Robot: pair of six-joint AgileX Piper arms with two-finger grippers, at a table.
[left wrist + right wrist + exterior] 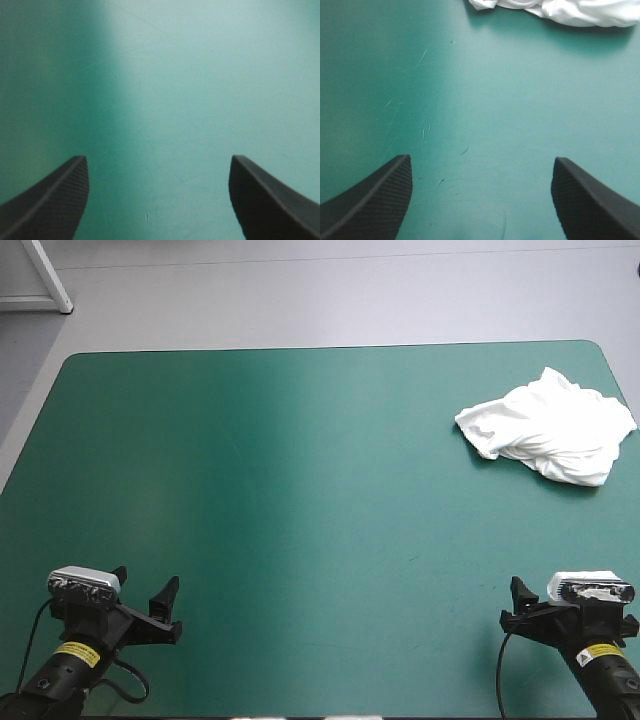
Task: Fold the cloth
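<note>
White short-sleeved T-shirt (548, 427) sits as a crumpled heap on the teal-green table cover (300, 490), toward the far right corner and close to the right edge. Both arms are at the near edge. Left gripper (157, 157): black fingers spread wide, empty, only bare cover ahead. Right gripper (482, 157): also spread wide and empty, heap's near edge straight ahead but well apart. Heap's long axis runs roughly left to right across the table. Right arm is clearly nearer, so it likely reaches first; the left would have to cross diagonally.
</note>
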